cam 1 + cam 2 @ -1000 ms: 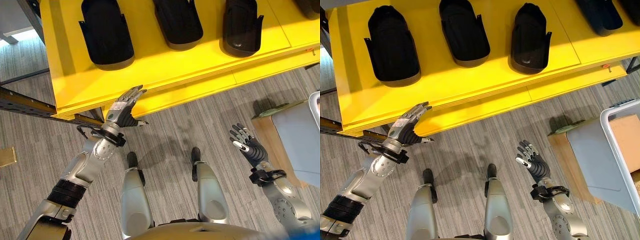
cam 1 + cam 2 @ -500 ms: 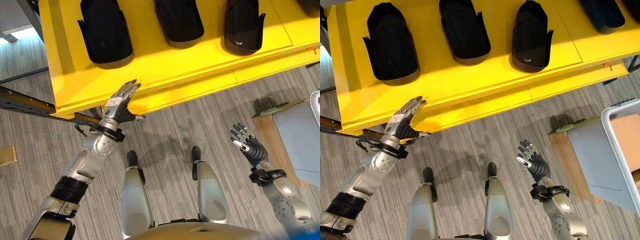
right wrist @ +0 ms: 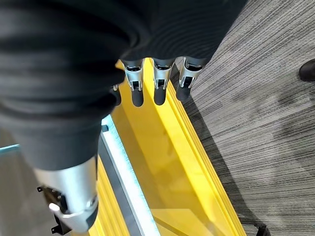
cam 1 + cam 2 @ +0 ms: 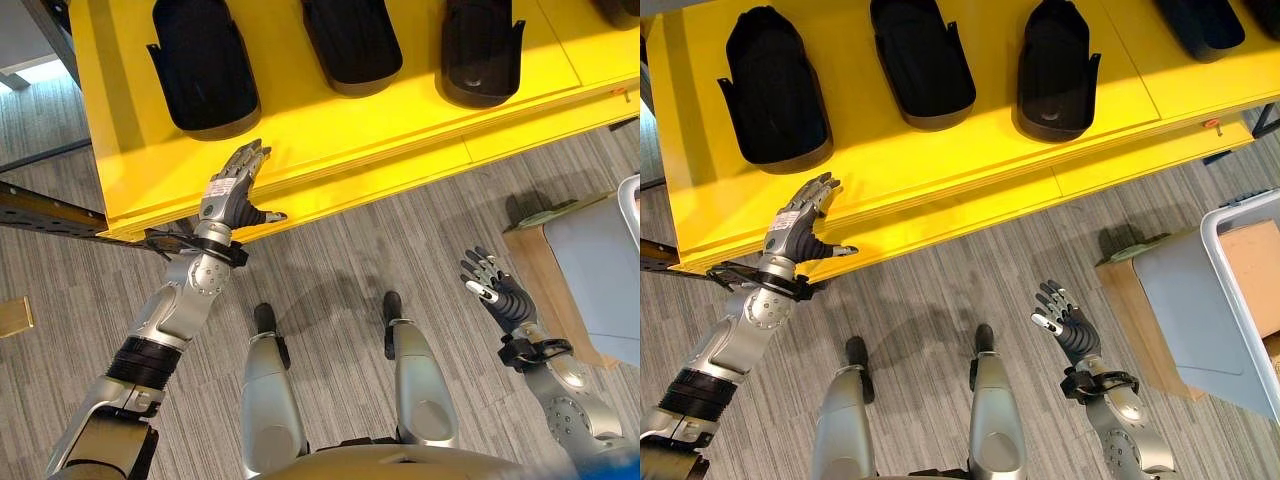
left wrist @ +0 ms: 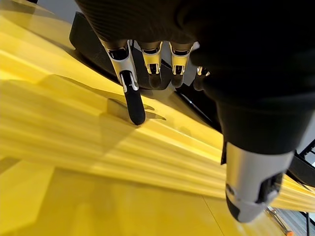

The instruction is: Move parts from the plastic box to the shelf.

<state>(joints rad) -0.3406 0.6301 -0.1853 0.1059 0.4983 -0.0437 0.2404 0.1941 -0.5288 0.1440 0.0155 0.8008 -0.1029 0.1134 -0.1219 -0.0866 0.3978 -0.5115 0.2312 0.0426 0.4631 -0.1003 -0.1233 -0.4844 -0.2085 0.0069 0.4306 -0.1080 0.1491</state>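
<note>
The left hand (image 4: 232,188) has its fingers straight and spread, holding nothing, the fingertips (image 5: 134,109) reaching over the near edge of the yellow shelf (image 4: 330,130) toward its left end, just short of the leftmost of the black parts (image 4: 203,66) lying in a row along the shelf top. The right hand (image 4: 1065,322) is likewise open and empty, fingers relaxed, held low over the grey carpet (image 4: 350,250) on the near right. To its right stands the plastic box (image 4: 1240,290) with a pale rim; whether it holds parts cannot be told.
</note>
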